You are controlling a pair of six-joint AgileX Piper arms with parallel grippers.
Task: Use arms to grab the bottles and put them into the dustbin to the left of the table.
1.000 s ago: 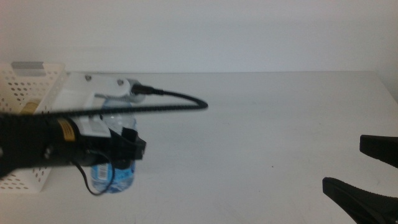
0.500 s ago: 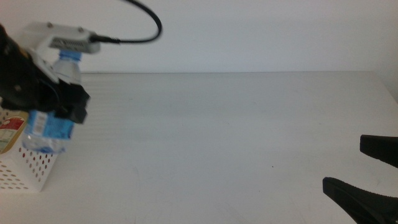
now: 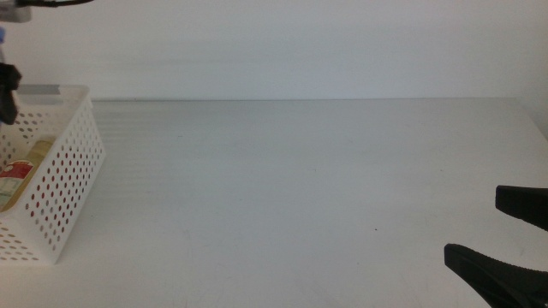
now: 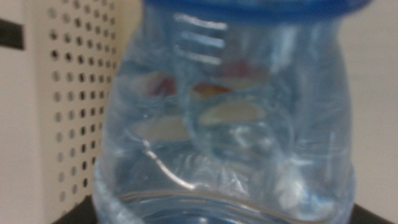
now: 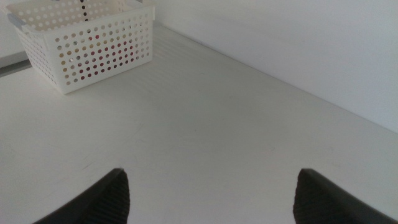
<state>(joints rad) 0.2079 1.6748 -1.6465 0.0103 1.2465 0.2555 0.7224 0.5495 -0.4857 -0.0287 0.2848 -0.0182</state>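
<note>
step: water bottle is being carried to the dustbin; next move calls for lowering it inside the rim, then letting go
water bottle: small, clear, ribbed, blue cap, filling the left wrist view beside the perforated wall
dustbin: white, round holes, at the table left edge; yellow tea bottle lies inside
left gripper: clamped on the water bottle, almost out of the middle view
right gripper: jaws spread, waiting over the table's right edge

White dustbin dotted with holes; clear bottle, blue cap.
</note>
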